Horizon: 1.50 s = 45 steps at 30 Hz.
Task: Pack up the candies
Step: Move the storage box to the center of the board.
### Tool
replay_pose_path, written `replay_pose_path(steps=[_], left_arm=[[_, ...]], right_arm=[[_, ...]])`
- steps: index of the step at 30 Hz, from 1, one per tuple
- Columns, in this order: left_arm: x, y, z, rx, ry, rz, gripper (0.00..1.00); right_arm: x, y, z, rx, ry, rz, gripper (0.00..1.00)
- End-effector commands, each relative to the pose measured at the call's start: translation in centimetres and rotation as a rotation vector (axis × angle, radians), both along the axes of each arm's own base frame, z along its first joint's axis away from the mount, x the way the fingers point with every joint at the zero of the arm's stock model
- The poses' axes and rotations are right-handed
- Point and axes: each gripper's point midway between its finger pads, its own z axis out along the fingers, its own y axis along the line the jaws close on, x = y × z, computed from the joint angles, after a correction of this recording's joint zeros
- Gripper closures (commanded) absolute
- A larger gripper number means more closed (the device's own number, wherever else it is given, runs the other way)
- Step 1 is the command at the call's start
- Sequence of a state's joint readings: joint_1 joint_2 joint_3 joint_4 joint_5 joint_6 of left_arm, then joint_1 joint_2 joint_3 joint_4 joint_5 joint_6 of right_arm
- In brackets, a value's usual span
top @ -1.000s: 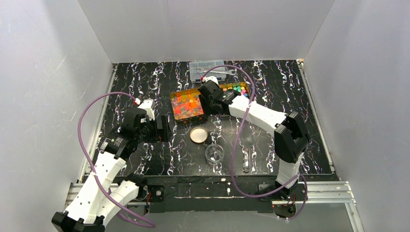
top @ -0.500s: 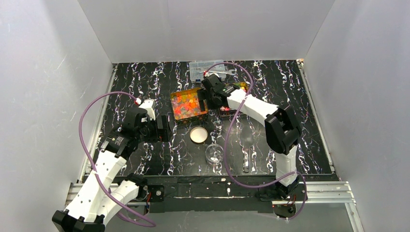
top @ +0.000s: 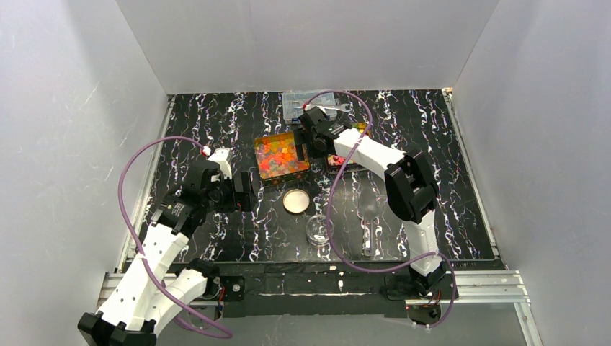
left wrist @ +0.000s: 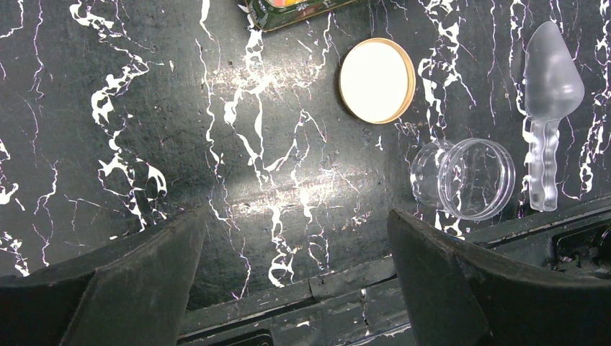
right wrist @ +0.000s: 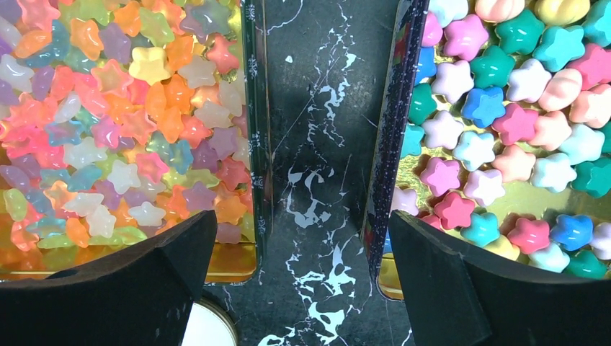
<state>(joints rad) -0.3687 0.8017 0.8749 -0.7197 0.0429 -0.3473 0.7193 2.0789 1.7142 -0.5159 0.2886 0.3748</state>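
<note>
Jaws stand wide apart on both arms with nothing between them: the left gripper [left wrist: 295, 216] hangs over the near left of the worktop [left wrist: 144, 108], and the right gripper [right wrist: 302, 216] reaches far forward, over the strip of worktop between two trays. The worktop is black with white marble-like veins, edged by a metal rail [top: 490, 282] at the near side and closed in by plain pale walls [top: 310, 43] on the left, back and right. Nearest the arm bases sit a clear round jar [left wrist: 472, 178] and, just to its right, a clear plastic scoop [left wrist: 551, 94], its handle toward the near edge and its bowl pointing away. Just beyond the jar a cream lid [left wrist: 377, 79] with a gold rim lies flat. Farther on, the left tray [right wrist: 252, 108] is heaped with glossy candies [right wrist: 108, 108] and the right tray [right wrist: 393, 144] holds pastel candies [right wrist: 519, 122] in a looser layer. Most are small stars lying every way, with no common heading. The trays' facing edges run near to far, and the gap narrows toward the near end. From above, the right tray is largely hidden under the right arm. Bare worktop stretches on both sides of the trays. By the back wall sits a clear compartment box [top: 308, 103] with a wrench [top: 339, 108].
</note>
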Motion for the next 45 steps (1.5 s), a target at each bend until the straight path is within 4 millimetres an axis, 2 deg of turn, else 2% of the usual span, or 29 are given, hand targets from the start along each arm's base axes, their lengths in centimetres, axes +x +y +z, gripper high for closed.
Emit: replay_pose_path(steps=[1,6,13,20,26,33,45], left_arm=[[-0.3,0.1,-0.1,0.010,0.010,-0.014,0.04],[-0.2,0.0,-0.1,0.010,0.011,-0.017,0.04],[-0.3,0.0,-0.2,0.010,0.013,-0.020,0.04],[-0.3,0.0,-0.1,0.009,0.010,-0.019,0.04],[-0.3,0.0,-0.1,0.008,0.008,-0.021,0.04],[-0.3,0.0,-0.1,0.009,0.007,-0.019,0.04],[-0.3,0.1,-0.1,0.012,0.007,-0.016,0.04]], right_arm=[[1.3,0.0,1.5,0.004,-0.052,-0.027,0.02],[1.2,-0.6,0.9,-0.019,-0.055,-0.039,0.02],[0.8,-0.2,-0.6,-0.014,-0.019,-0.027,0.02],[0.6,-0.2,-1.3,-0.016,-0.005,-0.021,0.04],[0.1,-0.1,-1.9,-0.007,0.016,-0.006,0.16],[-0.4,-0.1,-2.1,0.002,0.030,0.000,0.37],[-1.4,-0.8,-1.4,0.008,0.031,0.000,0.65]])
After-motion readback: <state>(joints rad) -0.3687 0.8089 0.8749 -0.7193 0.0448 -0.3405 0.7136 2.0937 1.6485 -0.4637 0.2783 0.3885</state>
